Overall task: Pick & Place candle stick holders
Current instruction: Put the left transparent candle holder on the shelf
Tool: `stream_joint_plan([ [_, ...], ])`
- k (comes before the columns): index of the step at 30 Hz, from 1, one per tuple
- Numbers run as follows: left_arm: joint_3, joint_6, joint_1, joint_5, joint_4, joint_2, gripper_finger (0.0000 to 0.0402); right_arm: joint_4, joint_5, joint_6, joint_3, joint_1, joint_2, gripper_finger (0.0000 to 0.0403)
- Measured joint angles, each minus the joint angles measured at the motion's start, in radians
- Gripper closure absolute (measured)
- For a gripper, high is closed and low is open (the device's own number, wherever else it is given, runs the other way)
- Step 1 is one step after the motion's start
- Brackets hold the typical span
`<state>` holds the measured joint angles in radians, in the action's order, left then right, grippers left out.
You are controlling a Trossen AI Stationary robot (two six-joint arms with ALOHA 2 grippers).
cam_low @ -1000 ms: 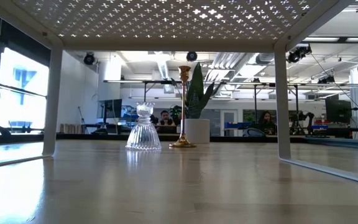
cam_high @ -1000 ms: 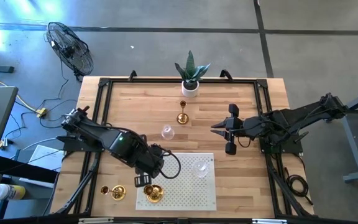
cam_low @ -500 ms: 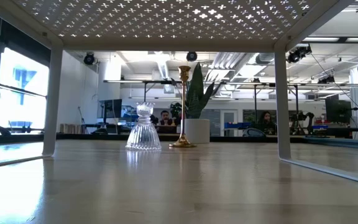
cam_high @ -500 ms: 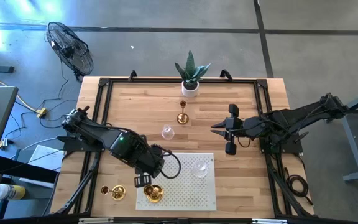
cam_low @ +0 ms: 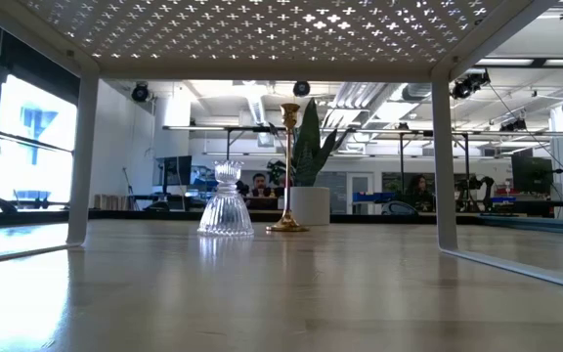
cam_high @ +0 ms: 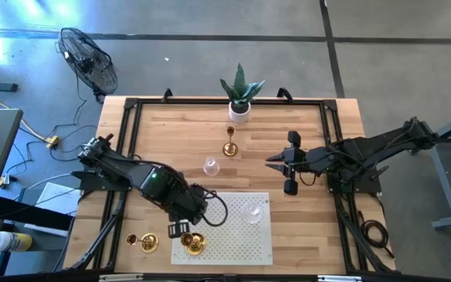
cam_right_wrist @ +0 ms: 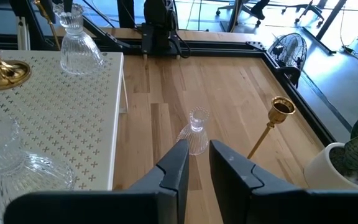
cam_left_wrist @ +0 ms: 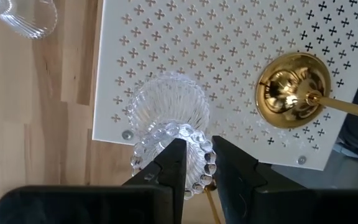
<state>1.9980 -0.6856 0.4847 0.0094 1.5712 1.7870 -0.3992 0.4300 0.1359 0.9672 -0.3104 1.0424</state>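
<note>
My left gripper [cam_high: 180, 229] is over the left edge of the white perforated mat [cam_high: 241, 235], shut on a clear glass candle stick holder [cam_left_wrist: 169, 115] that stands on the mat. A gold holder [cam_high: 193, 243] stands on the mat beside it, and another clear one [cam_high: 251, 210] stands farther right on the mat. A gold holder [cam_high: 147, 243] stands on the table left of the mat. A clear holder [cam_high: 210, 166] and a tall gold holder [cam_high: 230, 145] stand on the table behind the mat. My right gripper [cam_high: 269, 164] waits at mid-right, open by a narrow gap and empty. My left gripper holds the clear holder by its beaded top rim [cam_left_wrist: 209, 167], pinched between the two fingers. The fingers come from above, pointing down. The holder stands upright with its ribbed flared base [cam_left_wrist: 166, 102] on the mat near the mat's left edge.
A white pot with a green plant [cam_high: 239, 110] stands at the far edge, behind the tall gold holder. The mat is a raised shelf on legs [cam_low: 445, 156]. Black frame rails [cam_high: 128, 157] run along the table's sides. Bare wood lies between the mat and the right arm.
</note>
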Motion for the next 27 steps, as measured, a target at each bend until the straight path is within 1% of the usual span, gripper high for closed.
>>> stream_joint_plan([
  [6,0.0,0.002,0.0,-0.023,-0.025,0.0,0.0329,0.0,-0.013,0.005,0.0,0.0,0.0,0.0346],
  [10,0.0,0.004,0.0,-0.032,-0.046,0.0,0.0306,0.0,-0.024,0.005,0.0,0.0,0.0,0.0348],
  [16,0.0,0.004,0.0,-0.066,-0.046,0.0,0.0258,0.0,-0.022,0.004,0.0,0.0,0.0,0.0346],
  [20,0.0,0.001,0.0,-0.068,-0.049,0.0,0.0232,-0.008,-0.022,0.005,0.0,0.0,0.0,0.0347],
  [23,0.0,0.001,0.0,-0.059,-0.056,0.0,0.0224,-0.008,-0.022,0.003,0.0,0.0,0.0,0.0346],
  [27,0.0,0.001,-0.001,-0.052,-0.056,0.0,0.0222,-0.007,-0.019,-0.002,0.0,0.0,0.0,0.0345],
])
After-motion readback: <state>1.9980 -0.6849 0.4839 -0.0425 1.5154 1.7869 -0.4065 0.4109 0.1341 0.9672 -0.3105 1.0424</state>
